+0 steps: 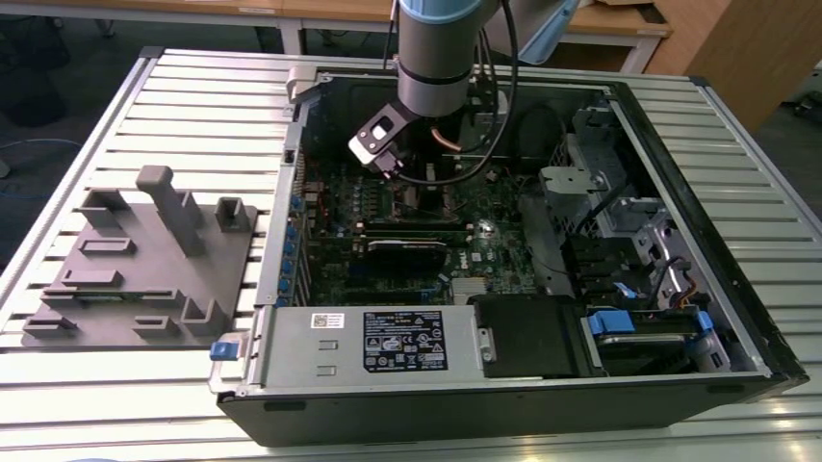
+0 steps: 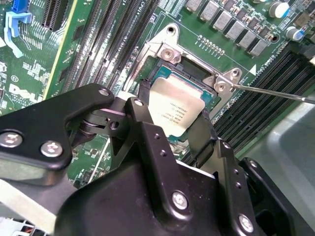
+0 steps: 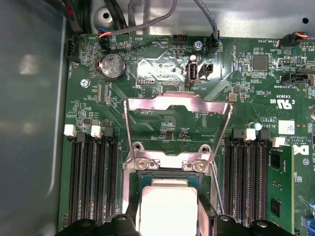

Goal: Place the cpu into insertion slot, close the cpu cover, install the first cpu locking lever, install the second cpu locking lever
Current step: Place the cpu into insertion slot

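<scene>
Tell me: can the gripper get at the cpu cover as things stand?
Probably not yet: the gripper has its jaws shut on the cpu. The cpu cover itself stands swung open, with nothing over it.

Open black metal tower computer case (image 1: 514, 404) is laid on the slatted metal table (image 1: 192, 106), with a grey moulded plastic fixture block (image 1: 129, 279) just beside it on the exterior view's left. The grey robot arm (image 1: 437, 58) is reached into the case's far end. In both wrist views the flat square silver-tan cpu (image 2: 174, 110) (image 3: 167, 206) is clamped on two opposite edges by the black gripper (image 2: 172, 118) (image 3: 167, 219), over the silver-framed square insertion slot (image 2: 162, 73) (image 3: 132, 182). The thin silvery frame-shaped cpu cover (image 3: 177, 104) is swung back off the slot. Long black memory slots (image 3: 93, 172) are set on both sides.
</scene>
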